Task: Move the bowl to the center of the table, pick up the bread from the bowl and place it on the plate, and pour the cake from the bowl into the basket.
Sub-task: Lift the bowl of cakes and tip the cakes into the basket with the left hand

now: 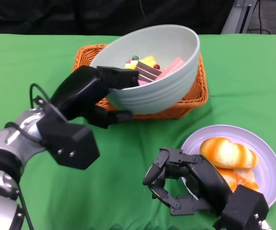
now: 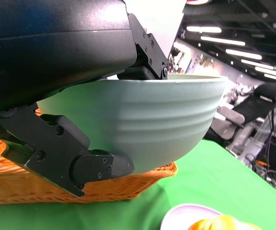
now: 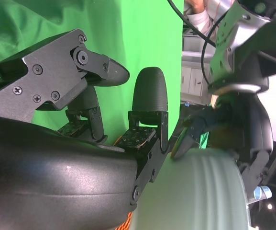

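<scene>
Head view: green table [image 1: 128, 191], largest thing in frame. Orange wicker basket [image 1: 195, 96] sits at the far middle. Pale green bowl [image 1: 161, 84] is lifted over the basket and tilted to the left, clear of the cloth. Left hand [image 1: 92, 93] grips the bowl's near rim, fingers over the lip and into the bowl, thumb under the outer wall; left wrist view confirms that clamp. Lilac plate [image 1: 267, 167] lies near right, just beside the right hand [image 1: 183, 179]. Right hand holds nothing, fingers curled and closed together, hovering beside the plate's left edge. Bread [image 1: 228, 153] lies on the plate. Cake pieces [image 1: 149, 69], pink, brown and yellow, lie inside the bowl against its lower side.
</scene>
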Action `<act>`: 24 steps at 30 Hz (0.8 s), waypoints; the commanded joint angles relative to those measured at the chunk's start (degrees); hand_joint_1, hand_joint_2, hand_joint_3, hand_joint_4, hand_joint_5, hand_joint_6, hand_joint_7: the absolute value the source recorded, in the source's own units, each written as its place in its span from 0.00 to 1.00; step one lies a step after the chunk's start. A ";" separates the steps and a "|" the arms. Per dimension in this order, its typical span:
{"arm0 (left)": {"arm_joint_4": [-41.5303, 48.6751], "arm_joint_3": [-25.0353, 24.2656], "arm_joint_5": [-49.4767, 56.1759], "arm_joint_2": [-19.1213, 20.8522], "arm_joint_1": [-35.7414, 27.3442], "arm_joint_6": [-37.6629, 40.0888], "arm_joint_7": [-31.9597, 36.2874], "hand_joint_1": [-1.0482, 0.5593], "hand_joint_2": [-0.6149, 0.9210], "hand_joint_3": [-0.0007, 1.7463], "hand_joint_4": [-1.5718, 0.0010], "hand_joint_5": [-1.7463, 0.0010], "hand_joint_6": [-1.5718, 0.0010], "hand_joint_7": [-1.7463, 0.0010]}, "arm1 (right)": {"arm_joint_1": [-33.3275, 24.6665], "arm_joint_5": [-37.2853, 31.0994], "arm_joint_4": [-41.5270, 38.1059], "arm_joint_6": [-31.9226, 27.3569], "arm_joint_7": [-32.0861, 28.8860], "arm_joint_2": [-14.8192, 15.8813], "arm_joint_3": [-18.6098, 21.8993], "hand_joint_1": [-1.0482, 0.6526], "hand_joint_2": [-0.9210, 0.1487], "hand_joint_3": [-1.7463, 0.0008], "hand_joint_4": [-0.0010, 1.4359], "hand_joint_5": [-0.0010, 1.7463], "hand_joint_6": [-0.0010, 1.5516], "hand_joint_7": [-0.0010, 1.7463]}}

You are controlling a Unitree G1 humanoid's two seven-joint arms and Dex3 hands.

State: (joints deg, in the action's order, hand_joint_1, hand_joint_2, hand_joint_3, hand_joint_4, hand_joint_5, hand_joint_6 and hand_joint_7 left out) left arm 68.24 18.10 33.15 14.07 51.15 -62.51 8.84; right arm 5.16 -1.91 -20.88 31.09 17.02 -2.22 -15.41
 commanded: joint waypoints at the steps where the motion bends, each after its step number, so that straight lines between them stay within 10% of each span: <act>1: 0.44 -1.05 -2.80 -0.69 3.19 1.34 -1.47 0.54 0.98 0.33 0.59 0.00 0.58 0.20 | 0.31 -0.68 -0.94 0.19 -0.36 -0.20 -0.21 0.57 0.29 0.53 0.50 0.86 0.42 0.73; 24: 4.16 -12.58 -21.43 -10.19 9.72 23.38 -24.73 0.55 1.00 0.33 0.61 0.00 0.66 0.09 | 1.83 -2.37 -6.60 2.44 -1.37 -1.28 -0.93 0.57 0.34 0.48 0.48 0.95 0.42 0.76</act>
State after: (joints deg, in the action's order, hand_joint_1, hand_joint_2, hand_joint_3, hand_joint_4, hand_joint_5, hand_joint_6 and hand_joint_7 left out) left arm 72.05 6.55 13.26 3.88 58.40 -39.97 -15.11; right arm 6.63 -3.76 -26.84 32.93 16.14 -3.57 -16.68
